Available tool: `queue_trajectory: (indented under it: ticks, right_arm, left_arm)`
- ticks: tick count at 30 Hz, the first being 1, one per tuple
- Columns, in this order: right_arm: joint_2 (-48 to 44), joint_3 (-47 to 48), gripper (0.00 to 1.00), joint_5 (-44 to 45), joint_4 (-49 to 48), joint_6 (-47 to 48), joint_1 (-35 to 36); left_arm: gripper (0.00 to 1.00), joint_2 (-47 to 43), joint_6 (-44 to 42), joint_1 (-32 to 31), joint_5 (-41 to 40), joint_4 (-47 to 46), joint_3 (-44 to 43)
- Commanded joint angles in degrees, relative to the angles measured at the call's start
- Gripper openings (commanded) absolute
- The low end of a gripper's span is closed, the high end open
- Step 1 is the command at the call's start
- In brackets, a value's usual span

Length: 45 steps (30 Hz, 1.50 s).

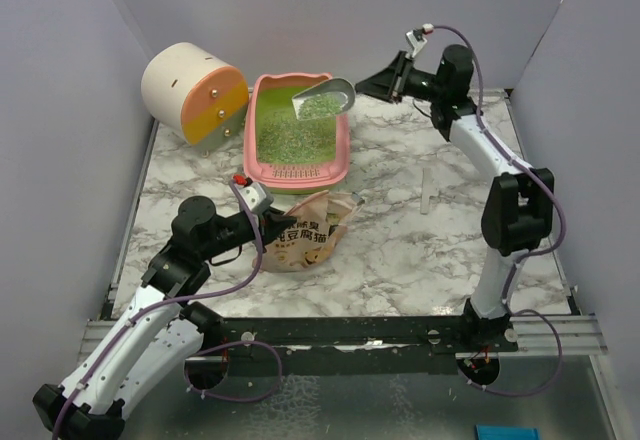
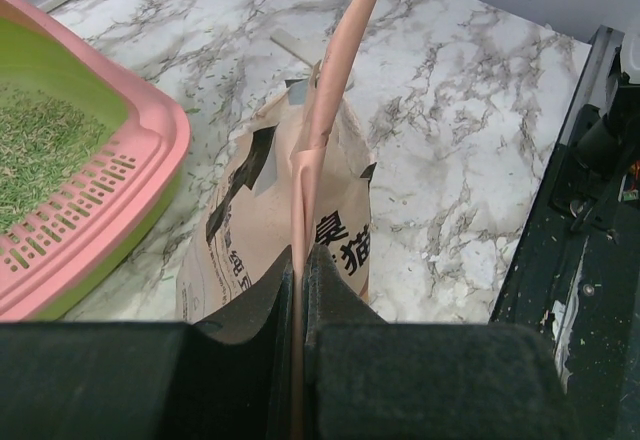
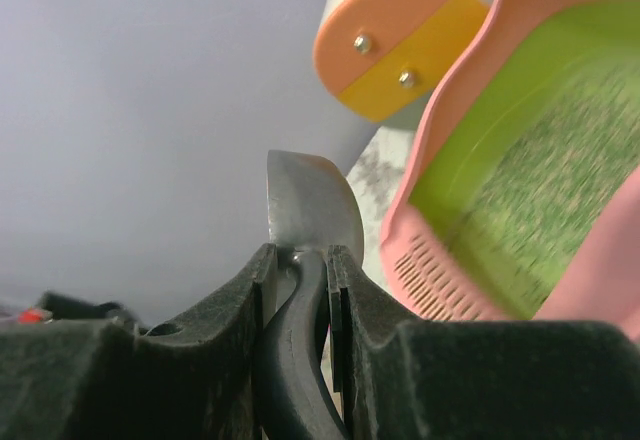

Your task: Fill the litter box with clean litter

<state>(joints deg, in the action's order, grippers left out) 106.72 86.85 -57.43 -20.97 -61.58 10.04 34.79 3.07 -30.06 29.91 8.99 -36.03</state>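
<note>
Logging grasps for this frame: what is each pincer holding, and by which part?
Left pincer pinches the pouch by its top edge. Right pincer grips the scoop by its dark handle.

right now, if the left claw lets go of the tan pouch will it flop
Probably floppy: the pouch wall creases where the left claw pinches it. Its broad base on the table may keep it standing, though the open mouth would likely sag.

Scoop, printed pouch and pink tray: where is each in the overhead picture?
scoop [image 1: 336,88]: top external view, on its metal bowl.
pouch [image 1: 305,238]: top external view, on its printed front.
litter box [image 1: 298,172]: top external view, on its slotted ledge.
</note>
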Motion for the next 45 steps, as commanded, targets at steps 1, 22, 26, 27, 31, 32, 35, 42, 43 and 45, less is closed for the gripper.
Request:
queue_trajectory:
  ticks: [1, 22, 26, 27, 31, 32, 35, 42, 43, 45]
  right_arm:
    - [7.81, 20.72, 0.01, 11.50, 25.73, 24.39, 5.11]
    - [12.26, 33.73, 0.01, 55.76, 36.66, 70.39, 18.61]
    - [9.51, 28.14, 0.01, 64.31, 32.26, 80.27, 22.17]
    - [8.30, 25.75, 0.01, 65.54, 29.90, 81.62, 22.65]
    - [3.16, 20.33, 0.01, 66.32, 26.63, 76.99, 22.18]
    - [2.05, 19.66, 0.01, 64.43, 27.17, 74.98, 21.56]
    - [-1.10, 18.04, 0.01, 59.19, 28.66, 66.41, 18.37]
    - [-7.40, 6.66, 0.01, 38.25, 22.80, 38.93, -0.51]
    - [-8.04, 4.28, 0.01, 37.09, 21.56, 36.16, -3.02]
    - [-9.21, -0.09, 0.01, 36.30, 19.71, 32.22, -6.62]
  left_arm:
    - [0.00, 0.20, -0.78, 0.01, -0.19, -3.50, -1.09]
    - [0.00, 3.70, -0.88, 0.07, -1.05, -3.67, -3.39]
    - [0.00, 4.25, -0.60, 0.05, -1.01, -4.35, -3.34]
    - [0.00, 4.50, -0.71, 0.09, -1.01, -4.49, -3.34]
    - [0.00, 5.56, -0.49, 0.07, -0.70, -5.60, -3.20]
    - [0.00, 5.75, -0.37, 0.08, -0.64, -6.04, -3.03]
    - [0.00, 6.16, -0.26, 0.04, -0.45, -6.82, -2.42]
    - [0.00, 5.74, -0.43, 0.00, -0.41, -7.78, -0.85]
    - [0.00, 5.82, -0.50, -0.01, -0.45, -7.84, -0.76]
    - [0.00, 5.95, -0.64, -0.03, -0.53, -7.84, -0.71]
